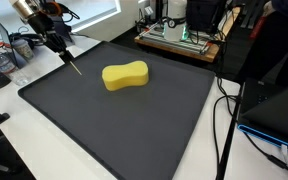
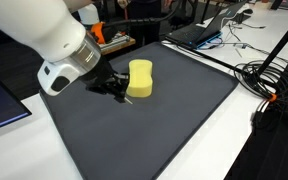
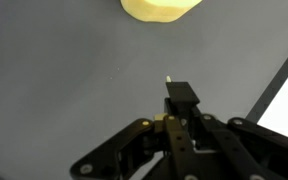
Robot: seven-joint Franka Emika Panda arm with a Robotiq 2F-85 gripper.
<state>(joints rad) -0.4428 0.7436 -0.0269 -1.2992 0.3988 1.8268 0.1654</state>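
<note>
One yellow sponge (image 1: pixel 125 76) is in view, the only one of its kind. There is one dark mat (image 1: pixel 84 120), and it lies on one white surface (image 1: pixel 34 150). One robot arm (image 2: pixel 44 35) shows, and it carries one hand (image 2: pixel 117 90). One thin rod (image 1: pixel 72 65) sits pinched in that hand. One laptop (image 2: pixel 197 33) lies by the far edge of the surface in an exterior view. One white device rests beyond the mat's far edge. Several cables (image 2: pixel 269 80) run along the surface's edge, too tangled for an exact count.
</note>
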